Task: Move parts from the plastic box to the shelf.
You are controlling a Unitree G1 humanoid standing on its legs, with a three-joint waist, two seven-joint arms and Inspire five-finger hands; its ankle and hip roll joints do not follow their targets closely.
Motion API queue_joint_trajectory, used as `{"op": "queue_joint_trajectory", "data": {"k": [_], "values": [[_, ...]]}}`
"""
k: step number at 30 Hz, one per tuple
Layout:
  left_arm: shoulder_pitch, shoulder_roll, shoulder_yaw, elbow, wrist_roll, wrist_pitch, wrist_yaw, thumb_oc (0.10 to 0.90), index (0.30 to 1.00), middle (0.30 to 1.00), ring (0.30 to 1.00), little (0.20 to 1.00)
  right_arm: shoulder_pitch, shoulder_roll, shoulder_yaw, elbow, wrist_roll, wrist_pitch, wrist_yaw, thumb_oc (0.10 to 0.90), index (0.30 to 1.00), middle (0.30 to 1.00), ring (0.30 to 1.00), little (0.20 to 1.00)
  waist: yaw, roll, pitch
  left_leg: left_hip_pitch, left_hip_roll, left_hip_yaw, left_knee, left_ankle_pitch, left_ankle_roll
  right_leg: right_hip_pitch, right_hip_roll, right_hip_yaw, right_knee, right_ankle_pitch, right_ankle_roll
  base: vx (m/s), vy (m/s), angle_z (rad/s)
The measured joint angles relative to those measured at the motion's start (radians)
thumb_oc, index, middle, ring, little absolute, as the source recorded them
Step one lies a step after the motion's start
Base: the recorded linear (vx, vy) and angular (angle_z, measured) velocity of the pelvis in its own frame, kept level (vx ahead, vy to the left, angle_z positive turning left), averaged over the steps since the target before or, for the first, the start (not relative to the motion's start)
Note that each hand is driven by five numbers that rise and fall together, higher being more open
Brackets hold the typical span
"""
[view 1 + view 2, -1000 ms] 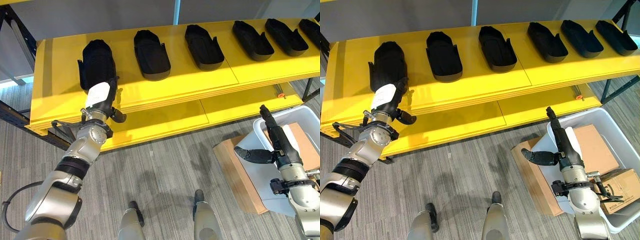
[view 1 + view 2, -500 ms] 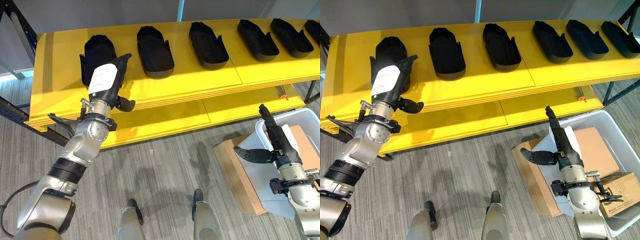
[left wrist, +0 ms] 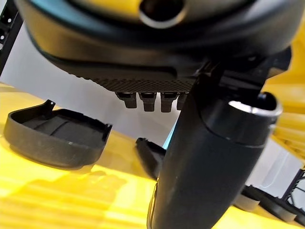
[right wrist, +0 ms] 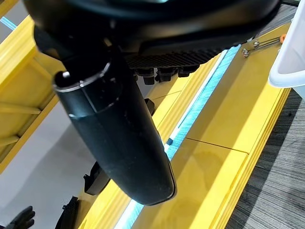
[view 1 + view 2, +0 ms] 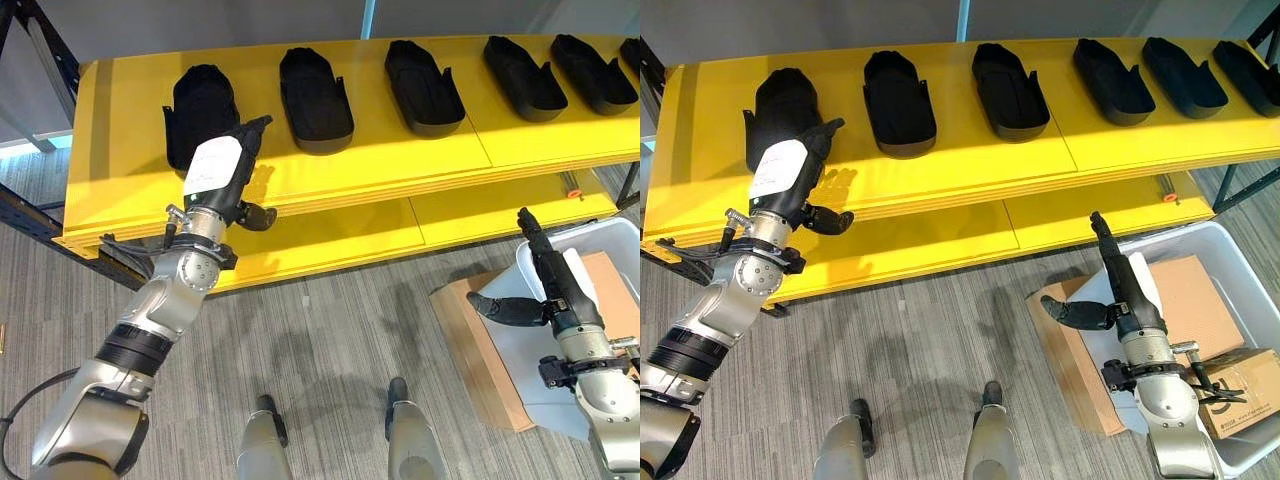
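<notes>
Several black shell-shaped parts lie in a row on the yellow shelf (image 5: 400,155). The leftmost part (image 5: 198,105) rests near the shelf's left end. My left hand (image 5: 218,170) hovers open just right of that part's near end, fingers straight, holding nothing. In the left wrist view a part (image 3: 55,138) sits on the shelf past the thumb (image 3: 209,162). My right hand (image 5: 1125,285) is open and empty, fingers straight, over the left rim of the white plastic box (image 5: 1180,237) at the right.
Cardboard boxes (image 5: 1195,300) lie inside the plastic box, and a brown cardboard box stands on the floor under it. A lower yellow shelf tier (image 5: 330,245) juts out beneath the top one. A dark rack frame (image 5: 40,50) stands at the left.
My left hand has come off the near end of the leftmost part and risen slightly to the right, fingers straight. The part stays on the shelf. The right hand has not moved.
</notes>
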Motion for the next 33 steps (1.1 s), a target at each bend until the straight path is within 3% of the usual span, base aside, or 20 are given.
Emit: {"op": "queue_joint_trajectory", "data": {"k": [33], "values": [[0.074,-0.012,-0.01,0.113,0.002,0.0,-0.063,0.9,1.0,1.0,1.0,1.0,-0.001,0.0,0.002,0.0,0.0,0.0,0.0,0.9,1.0,1.0,1.0,1.0,-0.001,0.001,0.0,-0.012,0.006,0.002,0.013,-0.004,0.0,-0.016,0.003,0.005,0.014,-0.001,-0.001,0.0,0.0,0.0]]}}
